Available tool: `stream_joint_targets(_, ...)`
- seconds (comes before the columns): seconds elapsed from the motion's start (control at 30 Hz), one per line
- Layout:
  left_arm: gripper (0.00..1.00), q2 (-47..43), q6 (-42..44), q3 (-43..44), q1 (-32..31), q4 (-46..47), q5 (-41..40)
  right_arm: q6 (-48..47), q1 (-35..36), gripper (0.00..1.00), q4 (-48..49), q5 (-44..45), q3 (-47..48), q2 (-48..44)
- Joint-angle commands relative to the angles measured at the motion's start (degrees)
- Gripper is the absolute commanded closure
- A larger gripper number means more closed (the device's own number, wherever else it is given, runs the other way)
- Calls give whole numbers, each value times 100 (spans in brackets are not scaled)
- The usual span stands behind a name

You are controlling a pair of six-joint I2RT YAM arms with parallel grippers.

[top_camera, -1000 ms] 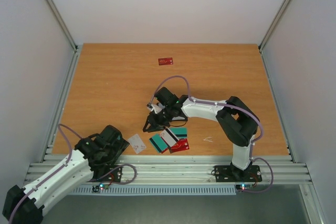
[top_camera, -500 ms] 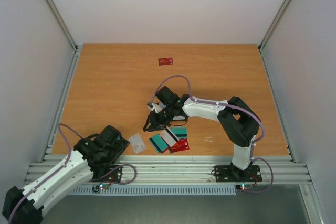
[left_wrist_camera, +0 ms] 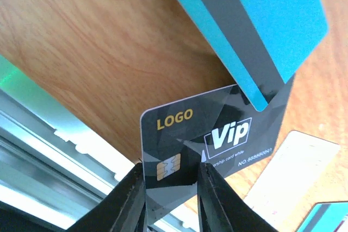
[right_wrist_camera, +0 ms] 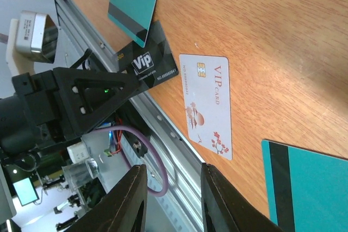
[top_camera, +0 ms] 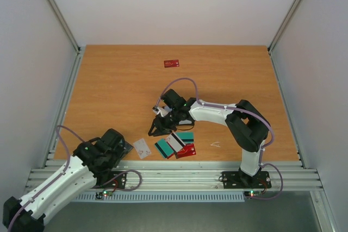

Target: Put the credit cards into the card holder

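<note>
At 7 o'clock the left jaws have been narrowed around the black card, so pickup seems begun; a grasp cannot be told. Right jaws are parted, empty.

Bright, even, diffuse lighting; faint soft shadows on orange-brown wooden tabletop; teal plastic card with dark stripe blurred close up.
</note>
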Motion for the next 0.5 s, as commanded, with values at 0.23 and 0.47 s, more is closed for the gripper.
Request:
stream_joint_targets(0.23,87,-108,259,531,15,-404,-599,-111,-39,70,90,-140,96,-54)
stream_joint_targets(0.47,95,-132,351,713,22,-529,-746,-132,-48,70,49,-141,127,-78)
